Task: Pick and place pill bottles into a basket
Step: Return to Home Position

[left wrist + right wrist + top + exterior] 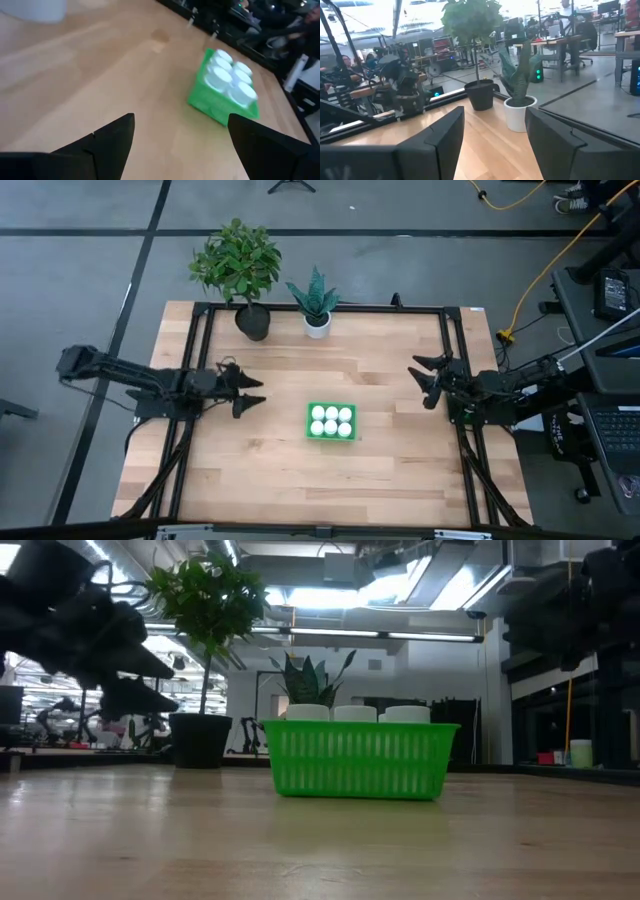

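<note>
The bright green basket (331, 422) stands on the wooden table, a little right of its middle, with several white pill bottles (331, 420) upright inside it in two rows. It also shows in the low view (360, 760) and in the left wrist view (220, 102). My left gripper (255, 391) hovers open and empty, to the left of the basket. My right gripper (420, 380) hovers open and empty near the table's right edge, away from the basket.
A leafy plant in a black pot (252, 320) and a spiky plant in a white pot (317, 323) stand at the table's far edge. A black frame (320, 307) runs around the tabletop. Bare wood lies around the basket.
</note>
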